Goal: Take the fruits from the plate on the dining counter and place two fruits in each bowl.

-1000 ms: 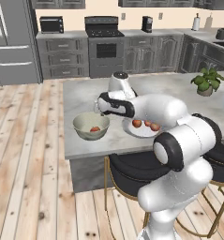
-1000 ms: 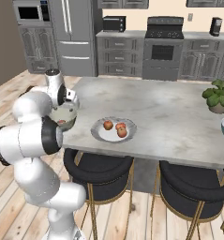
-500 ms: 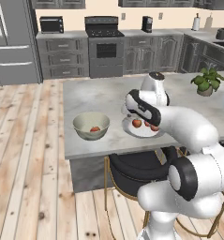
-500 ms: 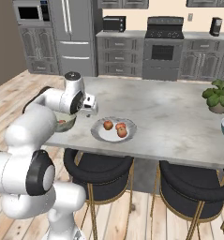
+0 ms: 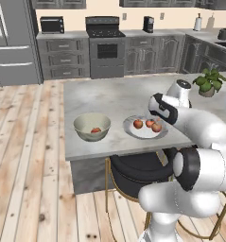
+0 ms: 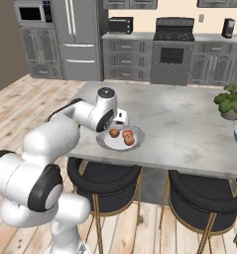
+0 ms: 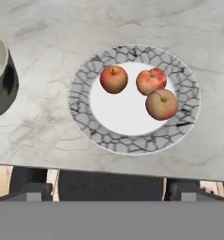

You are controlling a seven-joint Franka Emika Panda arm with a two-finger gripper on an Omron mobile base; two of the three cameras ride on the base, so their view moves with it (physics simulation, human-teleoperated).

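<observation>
Jaws' opening not discernible, hovering above plate (image 7: 134, 140); three fruits (image 7: 114, 78) small, firm, smooth, likely to roll: best pinched across middle

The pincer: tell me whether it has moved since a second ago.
Yes. In the left base view the pincer went from over the beige bowl rightward to the plate, beside the potted plant.

Arm (image 5: 206, 130): glossy white rounded shells, fat tubular links. Dark grey-black bands at joints, black ring round big elbow joint at lower right of left base view. Grey round cap atop wrist. Small white block on hand (image 6: 121, 117). Dark fingertips (image 7: 33, 191).
</observation>
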